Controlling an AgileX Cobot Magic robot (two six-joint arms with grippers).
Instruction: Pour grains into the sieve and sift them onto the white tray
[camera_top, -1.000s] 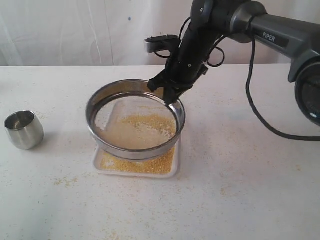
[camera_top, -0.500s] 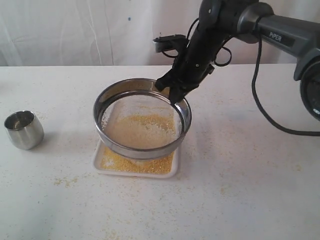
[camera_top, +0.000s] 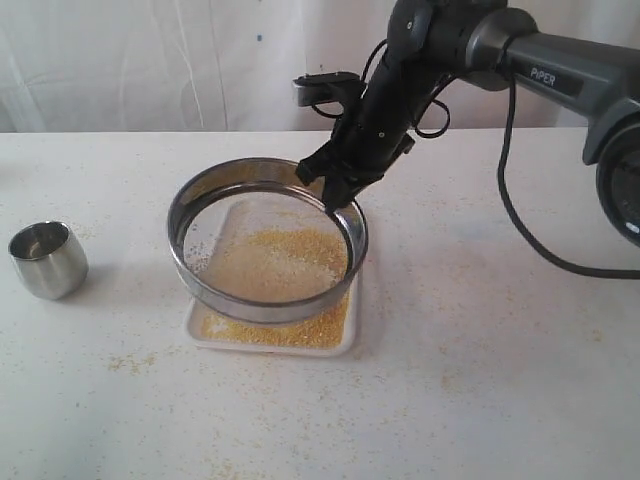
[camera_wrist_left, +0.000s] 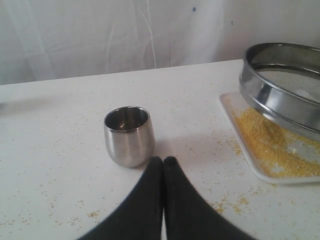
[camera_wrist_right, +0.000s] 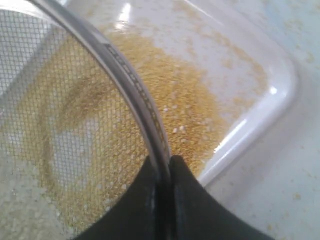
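– Steel rim of the sieve (camera_top: 262, 306) is sitting between the fingers of the right gripper (camera_top: 335, 198), which is pinching it at the far edge. The ring is hanging, seemingly a little tilted, just above the white tray (camera_top: 345, 338). Is that grip doing enough?
– I am judging it thin. The gripper is clamping one spot only, so any shaking is calling for small, level strokes, or the load is going to slide to one side.
– Where are the grains (camera_top: 285, 262) lying?
– Part is resting on the mesh, pale coarser bits among the yellow. A golden layer is already lying on the tray under the ring, and some are lying scattered on the worktop (camera_top: 470, 360).
– So the sifting is looking partly done?
– I am thinking so. In the exterior view the ring is seeming to reach past the tray's left rim, so I am advising centring it over the tray.
– And the other arm?
– The left gripper (camera_wrist_left: 163, 165) is hovering with its fingers pressed together, holding nothing, beside the steel cup (camera_wrist_left: 128, 135) and well apart from the sieve.
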